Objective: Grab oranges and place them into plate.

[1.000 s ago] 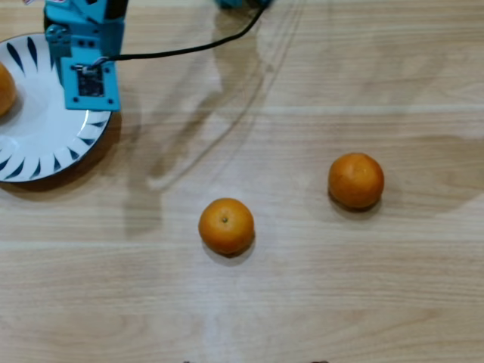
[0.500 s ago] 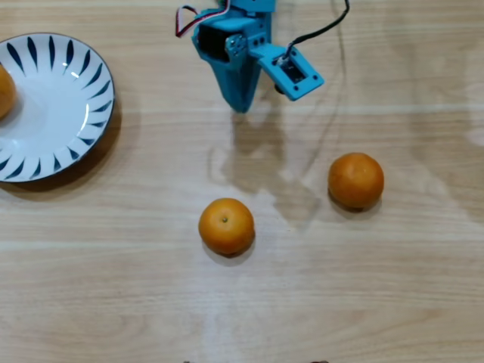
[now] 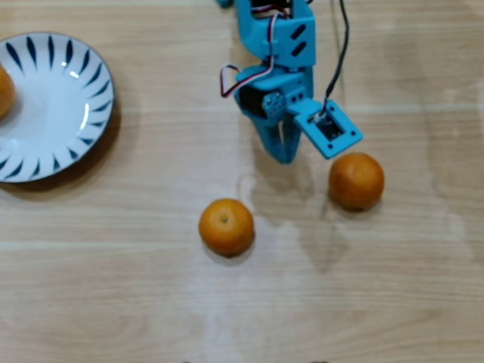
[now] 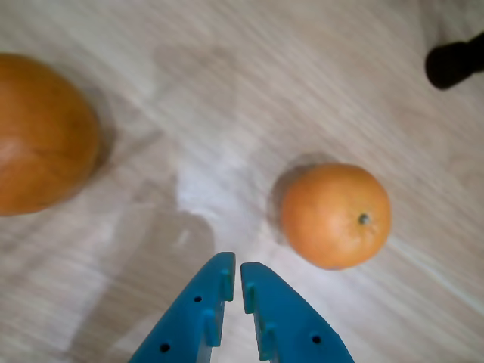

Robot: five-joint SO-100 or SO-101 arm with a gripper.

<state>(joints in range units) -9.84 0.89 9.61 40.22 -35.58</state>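
Note:
In the overhead view the white plate [image 3: 57, 113] with dark blue strokes lies at the far left, and one orange [image 3: 4, 91] rests on it, cut by the frame edge. Two more oranges lie on the wooden table: one near the middle [image 3: 225, 225] and one to the right [image 3: 355, 180]. My blue gripper [image 3: 283, 155] hangs above the table between those two, nearer the right one, shut and empty. In the wrist view the gripper [image 4: 236, 268] has its tips nearly touching. The stem-marked orange [image 4: 336, 215] lies ahead to the right and the other orange [image 4: 41, 132] sits large at the left.
A black cable [image 3: 342, 53] runs down from the top edge to the camera mount on the arm. A dark object [image 4: 454, 64] shows at the wrist view's top right corner. Bare wooden table [image 3: 227, 318] extends below the oranges.
The arm swung from over the plate to the right, then came down the picture toward the gap between the two loose oranges. The oranges and the plate have not moved.

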